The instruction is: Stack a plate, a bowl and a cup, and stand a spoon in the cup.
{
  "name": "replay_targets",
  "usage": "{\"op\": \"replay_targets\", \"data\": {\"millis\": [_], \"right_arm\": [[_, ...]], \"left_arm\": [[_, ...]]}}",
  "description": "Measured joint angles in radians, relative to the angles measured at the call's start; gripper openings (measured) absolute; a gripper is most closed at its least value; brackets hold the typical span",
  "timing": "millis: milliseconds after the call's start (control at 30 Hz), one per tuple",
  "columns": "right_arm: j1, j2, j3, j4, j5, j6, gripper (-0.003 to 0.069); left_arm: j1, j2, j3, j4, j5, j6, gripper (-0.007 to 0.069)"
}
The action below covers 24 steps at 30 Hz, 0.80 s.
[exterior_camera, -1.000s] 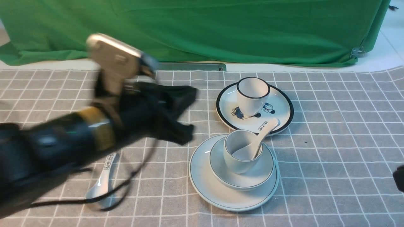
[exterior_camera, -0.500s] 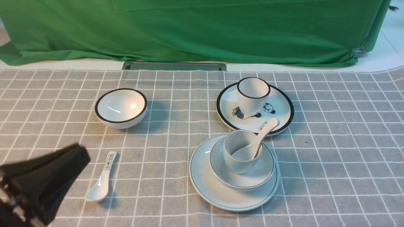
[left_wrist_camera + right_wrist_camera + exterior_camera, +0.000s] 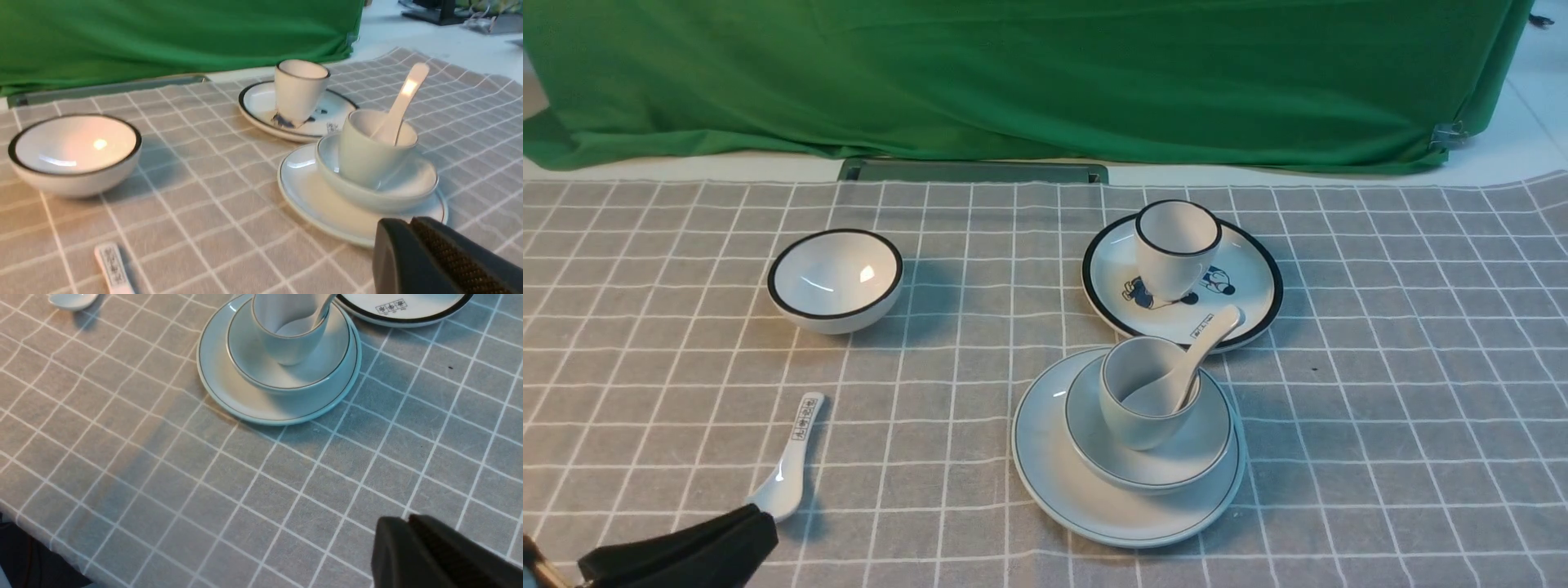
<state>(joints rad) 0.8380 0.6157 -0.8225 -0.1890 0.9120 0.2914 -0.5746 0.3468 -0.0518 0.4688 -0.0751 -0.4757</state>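
Gleaming white cup [image 3: 1148, 392], thin-rimmed

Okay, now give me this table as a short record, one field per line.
stack base: thin-rimmed white plate
on plate: wide shallow white bowl
in bowl: handleless white cup
in cup: plain white soup spoon, leaning on the rim
stack status: complete
left hand: shut, holding nothing
black-rimmed bowl: apart from stack
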Motion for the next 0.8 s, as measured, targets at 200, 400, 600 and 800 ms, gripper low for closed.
{"op": "replay_targets", "data": {"millis": [200,400,600,800], "right_arm": [[-0.325,-0.093,0.02,0.023,-0.052,-0.05,0.0074],[-0.678,-0.316,0.296,0.233,-0.404,-0.453,0.0017],[-0.82,-0.51,0.594,0.304,-0.556,-0.53,0.0016],[-0.842,-0.612,0.823,0.304,-0.661,-0.546,0.0016]], "left_arm": [[0.0,0.0,0.055,0.0,-0.001,0.0,0.0011],[0.0,0.0,0.059,-0.001,-0.01,0.0,0.0011],[0.0,0.0,0.059,-0.001,-0.016,0.0,0.0011],[0.0,-0.001,0.059,-0.001,-0.024,0.0,0.0011]]}}
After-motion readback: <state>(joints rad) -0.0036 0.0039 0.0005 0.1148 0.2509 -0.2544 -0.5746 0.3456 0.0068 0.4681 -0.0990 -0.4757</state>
